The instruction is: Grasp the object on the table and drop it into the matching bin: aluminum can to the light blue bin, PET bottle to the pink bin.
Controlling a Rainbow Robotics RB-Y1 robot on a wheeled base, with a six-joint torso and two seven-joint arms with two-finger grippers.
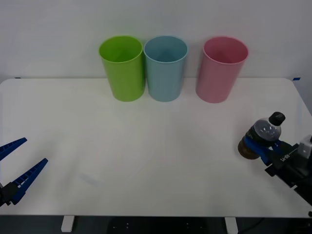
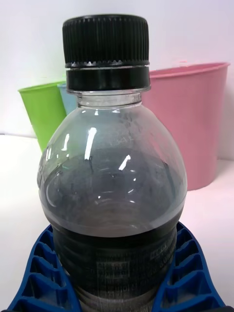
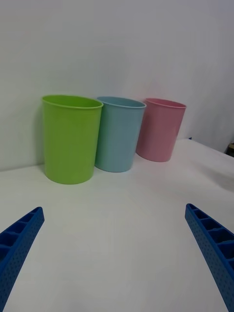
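Front view: dark liquid in PET bottle (image 1: 261, 137)

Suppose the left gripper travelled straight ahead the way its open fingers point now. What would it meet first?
Probably the lime green bin. The left gripper, open at the table's near left edge, faces bare tabletop, then the bins; the light blue bin stands just beside it, so depth leaves some doubt.

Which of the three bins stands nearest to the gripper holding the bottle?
The pink bin, rightmost in the row, nearest the right gripper; the blue and green stand farther left.
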